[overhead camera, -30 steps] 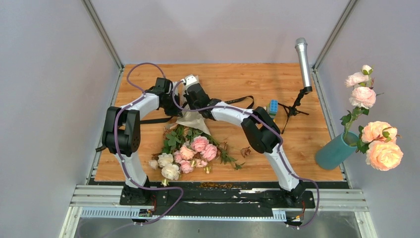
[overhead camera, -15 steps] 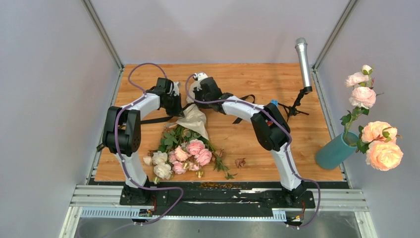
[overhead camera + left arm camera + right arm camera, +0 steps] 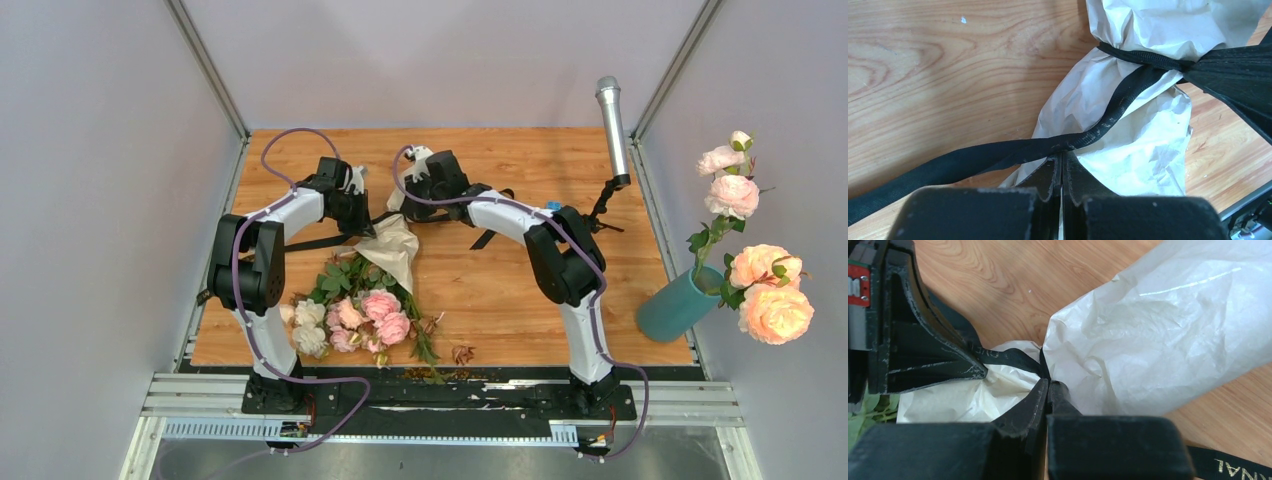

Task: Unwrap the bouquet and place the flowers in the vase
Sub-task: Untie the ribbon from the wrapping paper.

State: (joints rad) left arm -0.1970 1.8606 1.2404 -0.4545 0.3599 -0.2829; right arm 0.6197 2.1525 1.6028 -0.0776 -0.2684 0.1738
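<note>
The bouquet [image 3: 385,250] lies on the wooden table [image 3: 600,290], its pink and cream flowers [image 3: 350,315] pointing to the near edge. Tan paper [image 3: 1148,140] is cinched by a black ribbon [image 3: 998,155]. My left gripper [image 3: 1062,152] [image 3: 368,215] is shut on one ribbon strand beside the paper. My right gripper [image 3: 1048,382] [image 3: 400,198] is shut on the ribbon [image 3: 1008,357] at the tied neck, tips pressed between the paper folds [image 3: 1148,330]. The teal vase [image 3: 672,305] stands at the far right edge, well away from both grippers.
Large peach roses [image 3: 775,305] fill the vase. A silver microphone [image 3: 611,125] on a black stand rises at the back right. Ribbon tails trail left [image 3: 310,242] and right [image 3: 490,238]. Dried petals [image 3: 462,353] lie near the front edge. Grey walls enclose the table.
My right gripper has pulled to the right with the ribbon. The bouquet has swung, its flower heads sliding left and nearer the front edge. The left gripper has barely moved.
</note>
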